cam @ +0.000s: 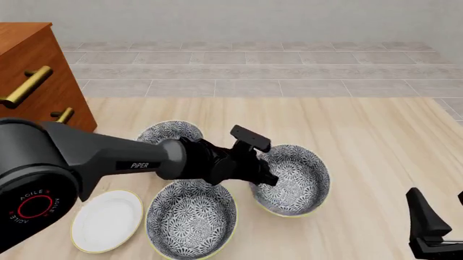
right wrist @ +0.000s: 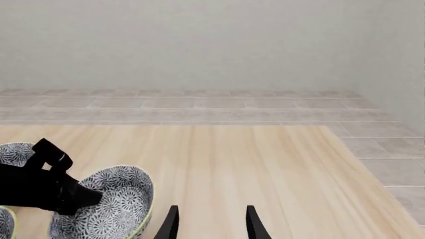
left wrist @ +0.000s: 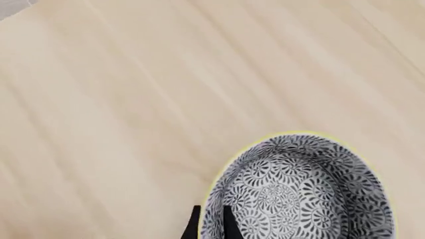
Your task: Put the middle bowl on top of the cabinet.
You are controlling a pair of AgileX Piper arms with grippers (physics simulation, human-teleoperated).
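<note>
Left tool (cam: 266, 176): pinching the near-left rim of the middle bowl (cam: 293, 179), one finger inside, presumably for lifting. Bowl empty, resting on the bench (cam: 361, 141), rightmost of three. Cabinet (cam: 32, 70): far left. Right tool (right wrist: 209, 224): spread, idle. White plate (cam: 107, 221): empty.

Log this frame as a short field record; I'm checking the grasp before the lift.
left hand: closed on the rim of the middle bowl, one finger inside, one outside
right hand: open, holding nothing, over the table at the right
cabinet: far left; the bowl is not yet on it
smaller bowl: beyond the left arm, near the cabinet
largest bowl: nearest the camera, left of the held one
white plate: left of the largest bowl
</note>
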